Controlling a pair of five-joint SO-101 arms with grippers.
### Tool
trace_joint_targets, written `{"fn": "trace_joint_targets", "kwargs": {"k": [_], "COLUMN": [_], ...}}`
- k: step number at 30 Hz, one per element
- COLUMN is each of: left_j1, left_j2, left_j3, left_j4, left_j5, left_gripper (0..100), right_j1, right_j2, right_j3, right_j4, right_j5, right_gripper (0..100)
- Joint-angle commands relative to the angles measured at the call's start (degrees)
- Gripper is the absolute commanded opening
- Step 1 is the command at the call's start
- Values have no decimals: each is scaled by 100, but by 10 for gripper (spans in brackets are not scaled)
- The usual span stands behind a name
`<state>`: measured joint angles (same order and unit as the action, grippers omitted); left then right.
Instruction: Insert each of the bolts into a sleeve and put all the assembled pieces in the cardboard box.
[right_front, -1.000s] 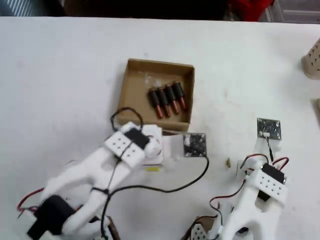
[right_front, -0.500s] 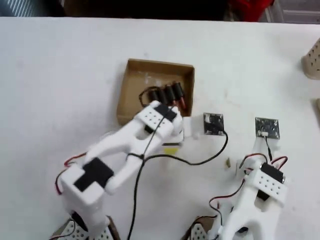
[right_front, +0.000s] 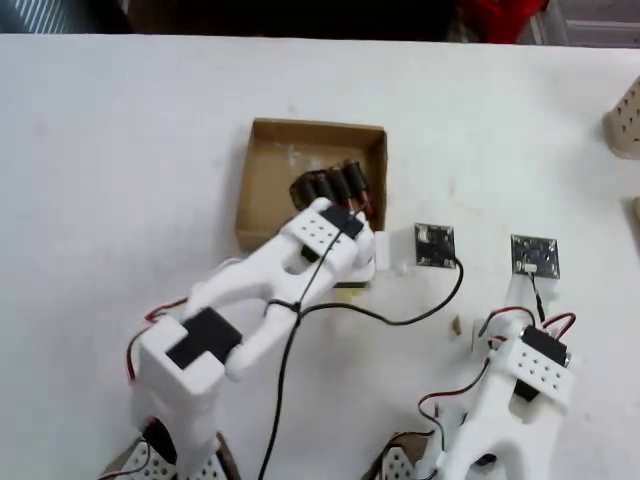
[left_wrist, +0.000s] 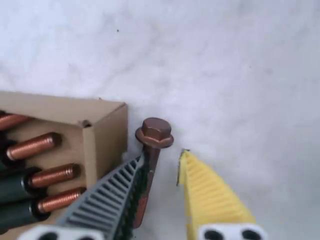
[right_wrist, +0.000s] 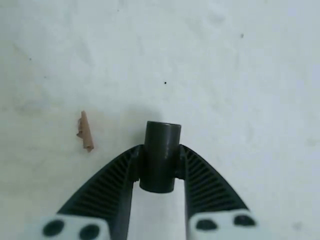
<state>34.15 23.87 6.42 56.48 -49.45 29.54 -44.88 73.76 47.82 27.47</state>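
**Cardboard box** (right_front: 262, 170): upper centre of the high view, standing open on the white table (right_front: 120, 130).

**Assembled pieces** (right_front: 330, 185): copper bolts in dark sleeves, lying side by side in the right half of the box, partly covered by the left arm (right_front: 260, 285).

**Left gripper** (left_wrist: 161, 157): just outside the box's lower right corner. Jaws are parted, with the grey finger (left_wrist: 110, 195) and yellow finger (left_wrist: 205, 190) apart.

**Loose bolt** (left_wrist: 155, 134): copper with a hex head, just beside the box corner. Its shank lies along the grey finger, and a gap separates it from the yellow one.

**Right gripper** (right_wrist: 160, 152): clamped on a black sleeve (right_wrist: 162, 137), both fingers touching its sides. The right arm (right_front: 530, 370) sits at the lower right of the high view.

**Brown scrap** (right_wrist: 86, 131): on the table near the sleeve.
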Motion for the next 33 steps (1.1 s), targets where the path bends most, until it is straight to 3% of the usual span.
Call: {"fn": "trace_joint_targets", "kwargs": {"k": [1,6,10,15,33], "left_j1": [13,136,180,75,-303], "left_j2": [75,84,40,-66,-171], "left_j3": [-158,-149,-176,-220,-220], "left_j4": [132,703,668,677,-642], "left_j5": [-9,0,431,26,-44], "left_gripper": [93,98,111,231,218], "right_j1": [-75,-75,-75,-75,-75], "right_j2": [-13,-4,-4,-4,-13], "right_j3": [-35,-35,-35,-35,-26], "right_j4": [-101,-101,-101,-101,-101], "right_j5": [53,53,53,62,62], "right_gripper": [16,16,16,16,16]}}
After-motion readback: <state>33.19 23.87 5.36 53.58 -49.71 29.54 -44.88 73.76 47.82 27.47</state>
